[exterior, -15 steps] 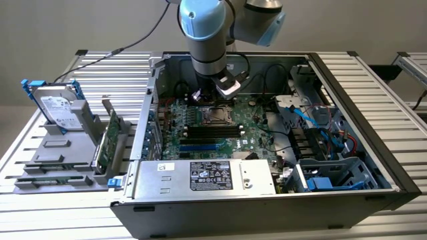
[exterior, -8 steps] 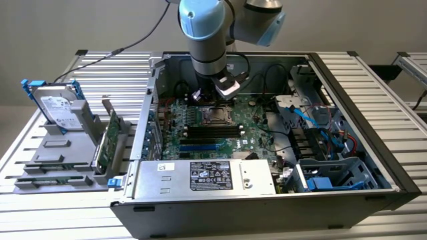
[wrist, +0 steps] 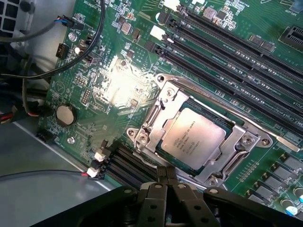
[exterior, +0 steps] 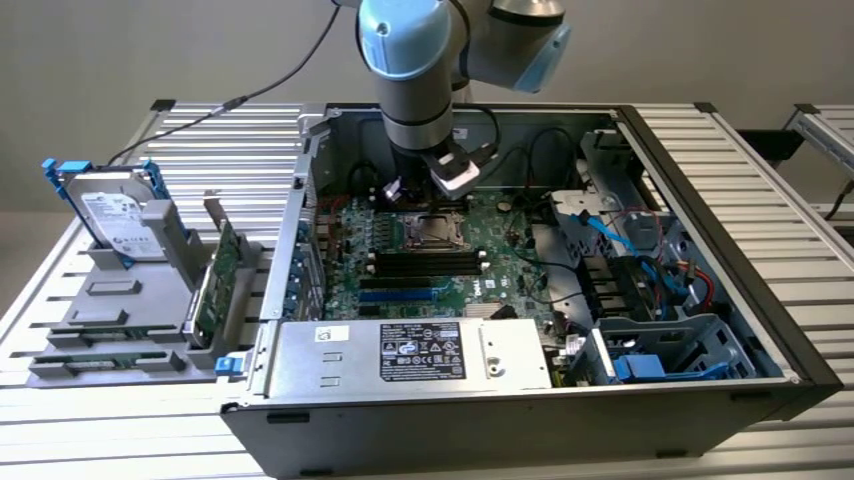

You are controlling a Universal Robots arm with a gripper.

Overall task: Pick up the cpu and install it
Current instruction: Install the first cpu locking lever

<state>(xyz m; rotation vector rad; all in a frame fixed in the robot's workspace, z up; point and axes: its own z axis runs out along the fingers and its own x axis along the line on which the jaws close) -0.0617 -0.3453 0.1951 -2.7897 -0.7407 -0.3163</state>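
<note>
The cpu point(wrist: 194, 137), a small square chip with a shiny silver-grey top, lies flat inside the metal socket frame point(wrist: 156, 118) on the green motherboard point(wrist: 113, 80). In the exterior view the socket with the cpu point(exterior: 430, 232) sits in the middle of the open computer case. My gripper point(wrist: 166, 178) hovers just beside the socket's edge. Its black fingers are pressed together, shut, with nothing between them. Seen from outside, the gripper point(exterior: 400, 198) hangs a little above the board, just behind the socket.
Black memory slots point(exterior: 424, 262) run beside the socket. A silver box with a black sticker point(exterior: 414, 352) closes the case front. Blue cables point(exterior: 607, 225) and a drive cage point(exterior: 667, 350) fill the exterior view's right. A hard drive with blue bracket point(exterior: 118, 215) stands outside, left.
</note>
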